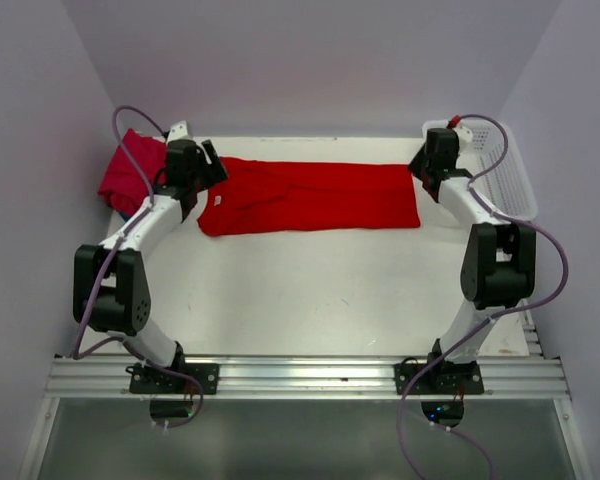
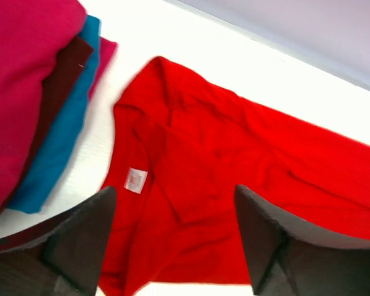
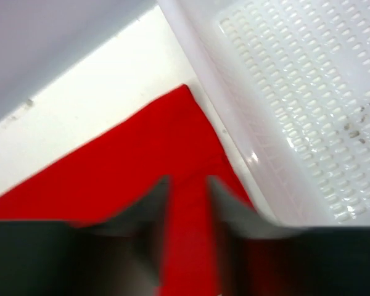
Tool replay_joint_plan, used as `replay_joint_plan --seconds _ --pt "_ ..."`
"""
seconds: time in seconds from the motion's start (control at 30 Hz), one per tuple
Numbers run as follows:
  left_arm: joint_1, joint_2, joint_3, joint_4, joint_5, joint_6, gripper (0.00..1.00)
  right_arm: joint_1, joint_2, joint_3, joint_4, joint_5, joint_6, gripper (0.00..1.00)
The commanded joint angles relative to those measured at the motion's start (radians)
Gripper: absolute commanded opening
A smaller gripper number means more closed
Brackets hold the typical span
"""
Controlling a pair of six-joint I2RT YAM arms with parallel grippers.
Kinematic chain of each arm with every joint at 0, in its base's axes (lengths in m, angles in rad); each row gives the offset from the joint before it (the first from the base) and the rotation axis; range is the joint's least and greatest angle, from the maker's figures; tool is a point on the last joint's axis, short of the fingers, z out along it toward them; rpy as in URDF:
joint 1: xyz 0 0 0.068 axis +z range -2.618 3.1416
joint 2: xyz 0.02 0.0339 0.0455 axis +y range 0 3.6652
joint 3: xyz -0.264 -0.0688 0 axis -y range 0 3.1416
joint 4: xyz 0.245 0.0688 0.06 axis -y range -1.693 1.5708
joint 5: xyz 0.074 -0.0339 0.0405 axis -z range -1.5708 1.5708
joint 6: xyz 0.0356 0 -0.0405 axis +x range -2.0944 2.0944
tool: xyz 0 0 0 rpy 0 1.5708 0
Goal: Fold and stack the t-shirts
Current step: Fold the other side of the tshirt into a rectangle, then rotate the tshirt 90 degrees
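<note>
Your left claw [image 2: 172, 240] and right claw [image 3: 186, 209] both hang spread, holding nothing, over the red shirt [image 1: 310, 195], so the left could knock the pile [image 2: 31, 92] beside it.

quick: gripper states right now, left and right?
Left gripper: jaws wide open, empty, above the red t-shirt.
Right gripper: jaws apart, nothing clamped as far as the blur shows, over the shirt's corner beside the basket.
</note>
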Motion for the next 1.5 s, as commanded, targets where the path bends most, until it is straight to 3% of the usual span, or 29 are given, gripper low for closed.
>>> replay_joint_plan --seconds 0.0,0.03,0.07,0.13,0.3,0.7,1.1,1.47 --pt "-0.005 -0.064 -0.095 0.160 0.209 -0.032 0.62 0.001 -0.051 -0.034 0.079 -0.077 -0.033 0.00" --pt "-0.006 -0.061 -0.135 0.167 0.231 -0.041 0.49 0.005 -0.050 -0.039 0.071 -0.088 -0.028 0.00" --pt "-0.014 -0.057 -0.155 0.170 0.247 -0.068 0.21 0.008 -0.045 -0.051 0.068 -0.099 -0.028 0.00" --pt "-0.021 -0.041 -0.227 0.205 0.279 -0.097 0.00 0.019 -0.019 -0.060 0.059 -0.149 -0.033 0.00" --pt "-0.035 0.035 -0.275 0.251 0.310 -0.173 0.00 0.047 0.090 0.018 -0.076 -0.233 -0.076 0.00" --pt "-0.063 0.134 -0.276 0.285 0.297 -0.210 0.00 0.091 0.170 -0.004 -0.125 -0.248 -0.097 0.00" --pt "-0.055 0.241 -0.206 0.222 0.235 -0.220 0.00 0.180 0.107 -0.180 -0.203 -0.220 -0.099 0.00" --pt "0.008 0.378 0.004 0.139 0.242 -0.220 0.00 0.304 -0.046 -0.399 -0.321 -0.211 -0.102 0.00"
